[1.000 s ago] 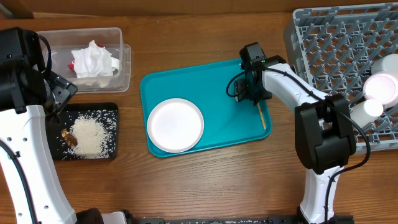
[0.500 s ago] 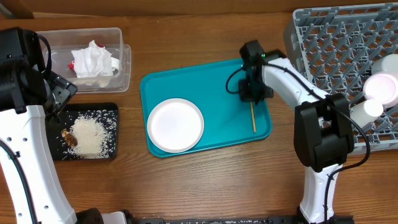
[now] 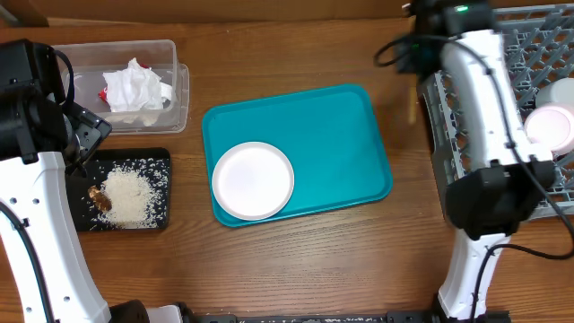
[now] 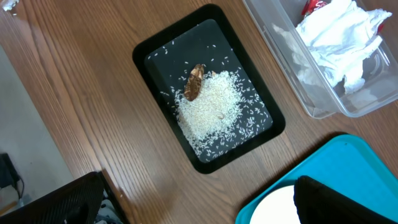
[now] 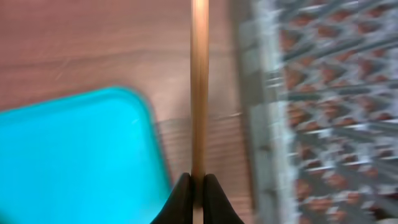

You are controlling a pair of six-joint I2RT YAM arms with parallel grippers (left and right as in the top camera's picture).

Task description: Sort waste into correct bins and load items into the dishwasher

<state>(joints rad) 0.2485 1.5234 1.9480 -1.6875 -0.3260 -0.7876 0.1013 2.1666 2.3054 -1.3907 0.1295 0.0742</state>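
- Worktop of brown wood (image 3: 296,269) is carrying everything in the scene.
- Near its front edge, a flat round white plate (image 3: 252,179) is lying in the near left corner of a large teal rectangular tray (image 3: 332,135); the remainder of that tray is showing bare.
- To the left, a shallow black rectangular tray (image 3: 161,161) is holding a heap of loose white rice grains (image 3: 126,196), with a brown food scrap (image 3: 97,197) lying against the heap's left side.
- The left gripper (image 4: 199,180) is hovering above the black tray's left edge, its fingers spread wide and gripping nothing.
- Just beyond the black tray, a clear rectangular plastic tub (image 3: 175,85) is holding crumpled white paper tissues (image 3: 134,87), and a small red snack wrapper (image 4: 314,6) is peeking out beside them.
- On the right, a large square grey plastic dish rack (image 3: 484,54) is standing with a white bowl (image 3: 552,126) resting in it.
- At the far side, the right gripper (image 5: 196,186) is pinching a thin wooden chopstick (image 5: 199,93), jaws closed on it.
- The chopstick is hanging over the strip of worktop between the teal tray and the rack's left edge; the wrist view is blurred.
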